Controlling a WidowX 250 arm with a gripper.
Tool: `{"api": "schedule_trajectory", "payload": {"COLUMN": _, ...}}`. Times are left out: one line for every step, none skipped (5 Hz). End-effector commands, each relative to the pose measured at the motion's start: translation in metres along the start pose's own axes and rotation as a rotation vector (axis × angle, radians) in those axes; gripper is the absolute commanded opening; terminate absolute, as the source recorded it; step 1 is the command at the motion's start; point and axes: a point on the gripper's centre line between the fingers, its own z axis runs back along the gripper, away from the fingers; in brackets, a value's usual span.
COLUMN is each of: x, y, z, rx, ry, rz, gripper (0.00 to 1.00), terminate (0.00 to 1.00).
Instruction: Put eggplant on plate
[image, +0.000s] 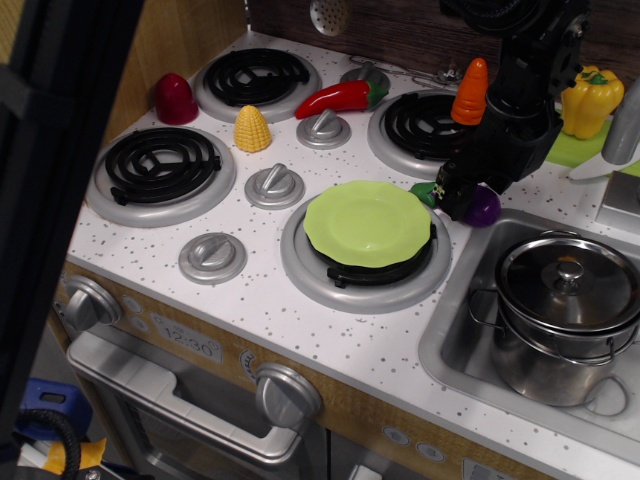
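The purple eggplant (483, 206) lies on the white counter just right of the plate, its green stem cap (427, 191) pointing left. The light green scalloped plate (368, 222) rests on the front right burner and holds nothing. My black gripper (458, 190) has come down from above over the middle of the eggplant and hides that part. The dark fingers blend together, so I cannot tell whether they are closed on it. The eggplant still rests on the counter.
A steel pot with lid (566, 315) sits in the sink at right. A carrot (471, 92), red chili pepper (339, 97), yellow pepper (589, 99), corn (252, 128) and a red object (175, 99) stand around the burners. Knobs (274, 185) dot the stovetop.
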Motion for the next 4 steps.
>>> {"api": "schedule_trajectory", "payload": {"x": -0.003, "y": 0.002, "z": 0.004, "rx": 0.048, "ry": -0.003, "rz": 0.021, "gripper": 1.00, "terminate": 0.00}}
{"api": "schedule_trajectory", "payload": {"x": -0.002, "y": 0.001, "z": -0.005, "rx": 0.072, "ry": -0.007, "rz": 0.030, "gripper": 1.00, "terminate": 0.00}}
{"api": "schedule_trajectory", "payload": {"x": -0.005, "y": 0.002, "z": -0.008, "rx": 0.076, "ry": -0.025, "rz": 0.031, "gripper": 0.00, "terminate": 0.00}}
{"api": "schedule_trajectory", "payload": {"x": -0.007, "y": 0.010, "z": -0.001, "rx": 0.053, "ry": -0.021, "rz": 0.011, "gripper": 0.00, "terminate": 0.00}}
